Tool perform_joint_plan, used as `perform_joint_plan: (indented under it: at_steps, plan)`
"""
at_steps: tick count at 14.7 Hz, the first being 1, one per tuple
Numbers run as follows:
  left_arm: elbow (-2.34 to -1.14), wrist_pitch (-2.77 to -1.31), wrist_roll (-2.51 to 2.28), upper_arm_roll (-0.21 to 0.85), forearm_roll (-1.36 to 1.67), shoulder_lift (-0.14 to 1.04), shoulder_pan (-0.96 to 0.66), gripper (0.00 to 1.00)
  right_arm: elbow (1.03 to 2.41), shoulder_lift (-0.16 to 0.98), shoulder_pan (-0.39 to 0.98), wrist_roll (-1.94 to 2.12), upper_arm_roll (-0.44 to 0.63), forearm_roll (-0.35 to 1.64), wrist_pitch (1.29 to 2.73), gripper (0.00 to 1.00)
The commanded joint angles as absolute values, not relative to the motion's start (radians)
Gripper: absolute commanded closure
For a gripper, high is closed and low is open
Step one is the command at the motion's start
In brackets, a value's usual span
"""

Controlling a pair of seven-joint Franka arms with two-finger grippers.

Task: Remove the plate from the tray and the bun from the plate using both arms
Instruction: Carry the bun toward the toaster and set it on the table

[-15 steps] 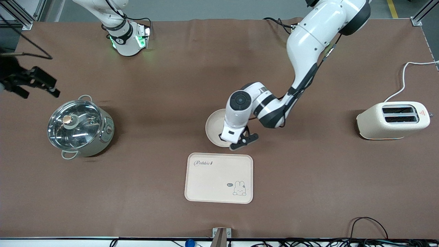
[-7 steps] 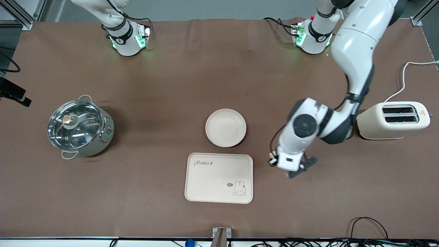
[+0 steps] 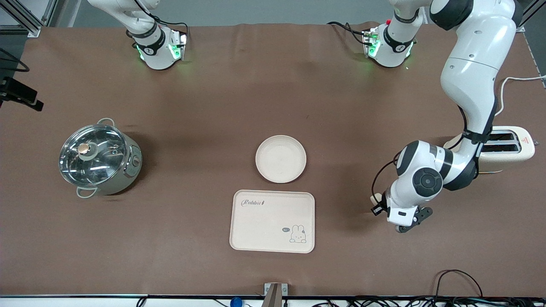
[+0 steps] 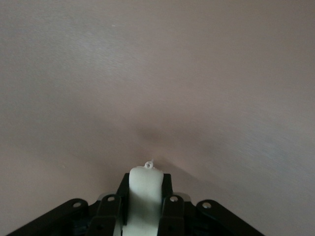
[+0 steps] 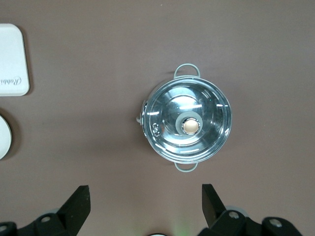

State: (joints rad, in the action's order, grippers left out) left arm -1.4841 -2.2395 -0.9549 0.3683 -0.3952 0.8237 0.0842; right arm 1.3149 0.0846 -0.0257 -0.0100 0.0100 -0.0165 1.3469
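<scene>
Brown mat covering table, creased near top edge. Grey floor showing above. Aluminium frame posts standing at corners. Cables trailing along bottom edge.

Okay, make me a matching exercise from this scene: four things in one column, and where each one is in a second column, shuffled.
Things
1. small pale cream bun
2. round cream-white plate
3. flat cream rectangular tray
4. steel pot with glass lid

Places
A. toward the right arm's end of the table
B. clamped in the left gripper, over bare tabletop
C. on the table, nearest the front camera
D. bare, on the table, beside the tray and farther from the camera

Pairs: 1-B, 2-D, 3-C, 4-A
</scene>
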Motion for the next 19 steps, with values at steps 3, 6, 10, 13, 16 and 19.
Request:
perform_joint_plan:
  at_steps: [3,6,10,13,16,19]
  plan:
    - [-1.476,-2.249,-0.868,0.376,-0.460,0.853,0.137,0.09,1.321,0.075,-0.009,-0.011,0.015,-0.041,1.321,0.00]
    - [-1.459,-2.244,-0.845,0.390,-0.459,0.801,0.146,0.00,1.313,0.075,-0.009,-0.006,0.015,-0.041,1.316,0.00]
    - [-1.450,-2.116,-0.830,0.436,-0.434,0.617,0.146,0.00,1.312,0.077,0.031,-0.009,0.012,-0.046,1.328,0.00]
    - [-1.448,-1.950,-0.737,0.437,-0.393,0.473,0.147,0.00,1.312,0.077,0.038,-0.009,0.012,-0.046,1.330,0.00]
    - [-1.448,-1.797,-0.553,0.431,-0.287,0.318,0.147,0.00,1.312,0.075,0.038,-0.014,0.014,-0.043,1.328,0.00]
    - [-1.450,-1.668,-0.381,0.428,-0.233,0.178,0.158,0.00,1.315,0.077,0.037,-0.017,0.014,-0.040,1.328,0.00]
